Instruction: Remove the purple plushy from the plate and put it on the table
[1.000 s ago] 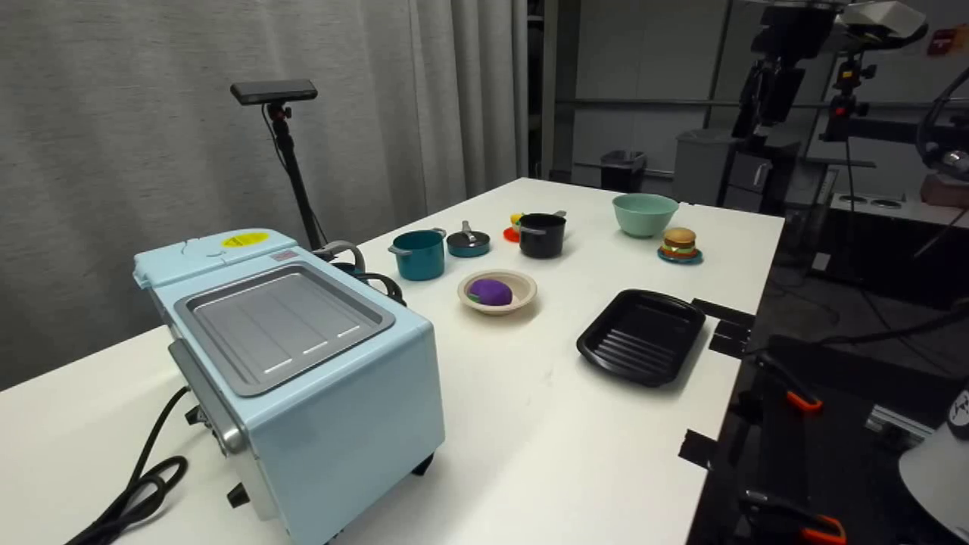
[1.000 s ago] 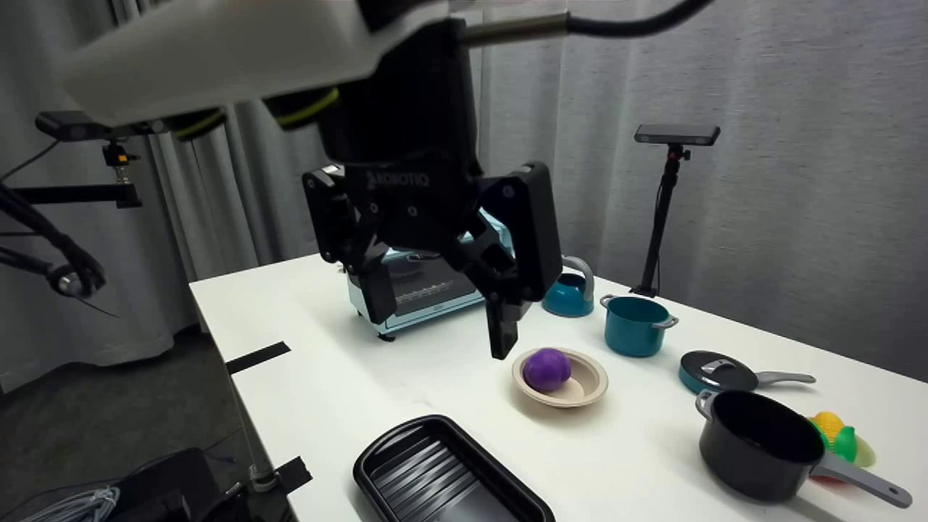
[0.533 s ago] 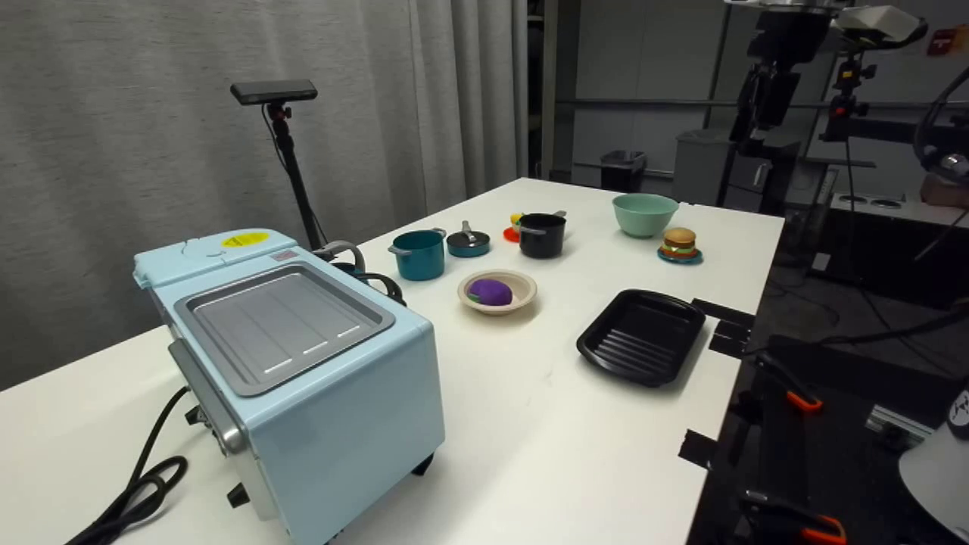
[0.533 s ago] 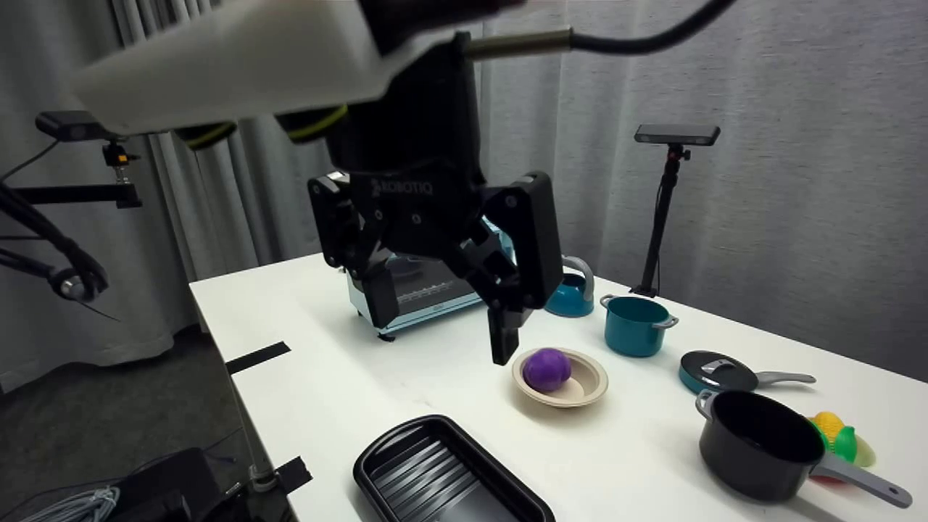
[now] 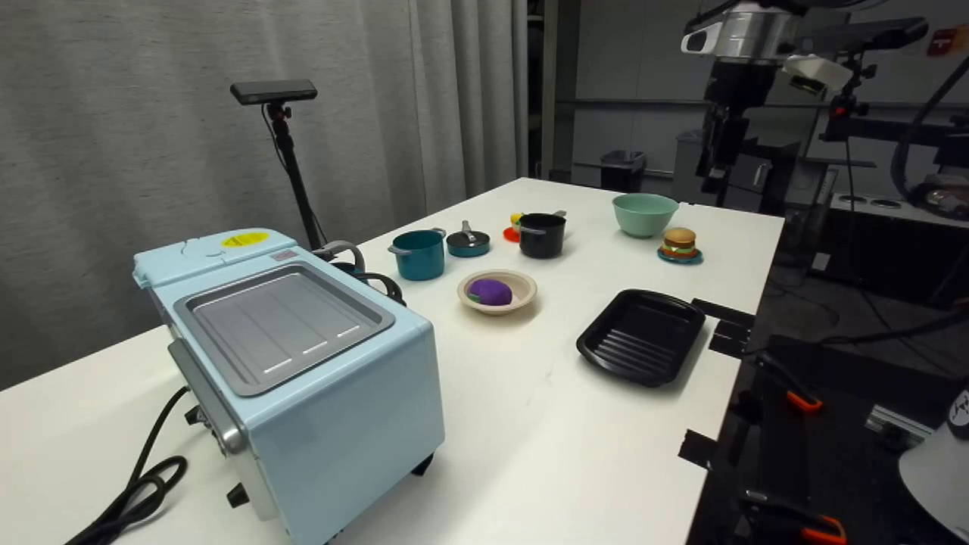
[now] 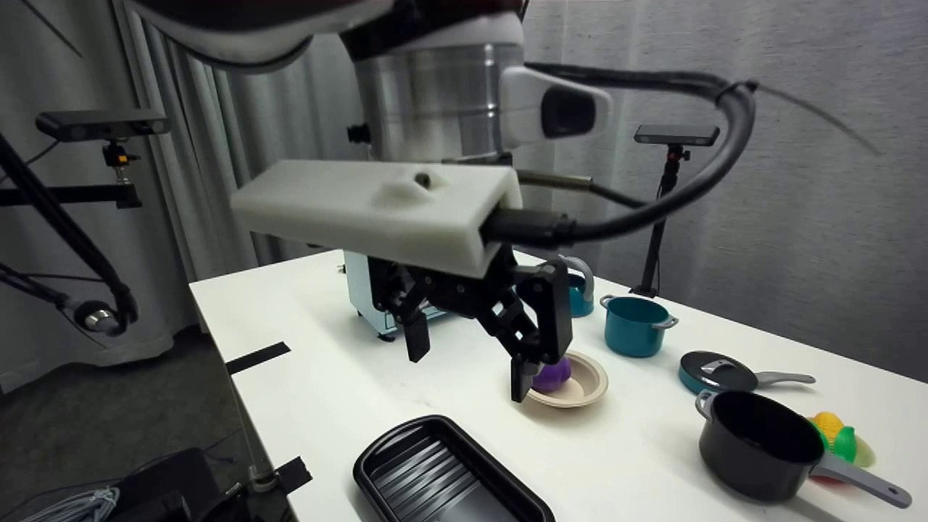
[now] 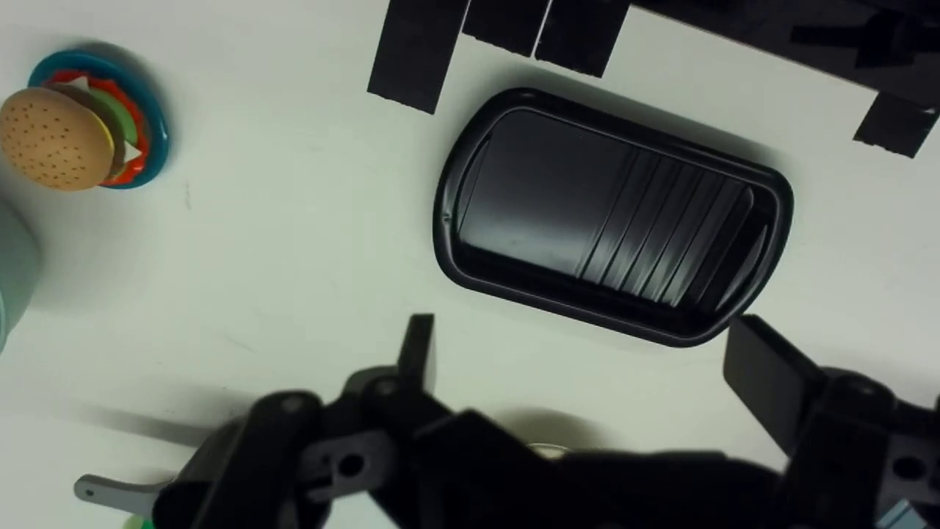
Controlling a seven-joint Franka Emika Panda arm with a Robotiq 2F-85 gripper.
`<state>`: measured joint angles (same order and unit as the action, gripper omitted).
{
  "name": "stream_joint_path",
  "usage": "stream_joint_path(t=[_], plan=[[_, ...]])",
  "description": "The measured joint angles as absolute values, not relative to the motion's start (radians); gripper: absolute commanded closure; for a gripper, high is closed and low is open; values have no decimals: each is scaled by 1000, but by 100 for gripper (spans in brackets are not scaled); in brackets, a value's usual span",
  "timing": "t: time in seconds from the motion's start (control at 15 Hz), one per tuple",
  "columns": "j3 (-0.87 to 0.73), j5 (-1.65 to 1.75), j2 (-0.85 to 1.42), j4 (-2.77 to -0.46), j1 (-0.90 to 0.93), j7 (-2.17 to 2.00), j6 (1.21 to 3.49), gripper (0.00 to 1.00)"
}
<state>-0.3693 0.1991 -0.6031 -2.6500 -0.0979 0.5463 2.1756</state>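
The purple plushy (image 5: 492, 292) sits in the round beige plate (image 5: 524, 291) in an exterior view. In an exterior view the plushy (image 6: 555, 375) is partly hidden behind a gripper finger, with the plate (image 6: 593, 383) around it. The plate stands on the white table (image 5: 560, 446). My gripper (image 6: 470, 367) is open and empty, high above the table and apart from the plushy. In the wrist view my gripper (image 7: 584, 330) has its fingers wide apart over bare white table. Only a sliver of the plate's rim (image 7: 547, 450) shows there; the plushy is hidden behind the gripper body.
A black ridged tray (image 7: 609, 220) lies near the table edge. A toy burger (image 7: 66, 139) and a teal bowl (image 5: 645, 215) stand further along. A black pot (image 6: 761, 446), a teal pot (image 6: 636, 326) and a pan (image 6: 718, 373) are near the plate. A blue toaster oven (image 5: 303, 363) stands beyond.
The arm has come down and moved further over the table, with the gripper staying open. One finger now covers part of the plushy in an exterior view. The plushy and plate have not moved.
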Motion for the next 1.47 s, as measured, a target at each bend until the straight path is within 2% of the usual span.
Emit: stream_joint_path(t=[0.6,1.47], plan=[[-304,-5,-271,-2542,1,546,2420,0],[-146,-126,225,-2088,-38,481,2428,0]])
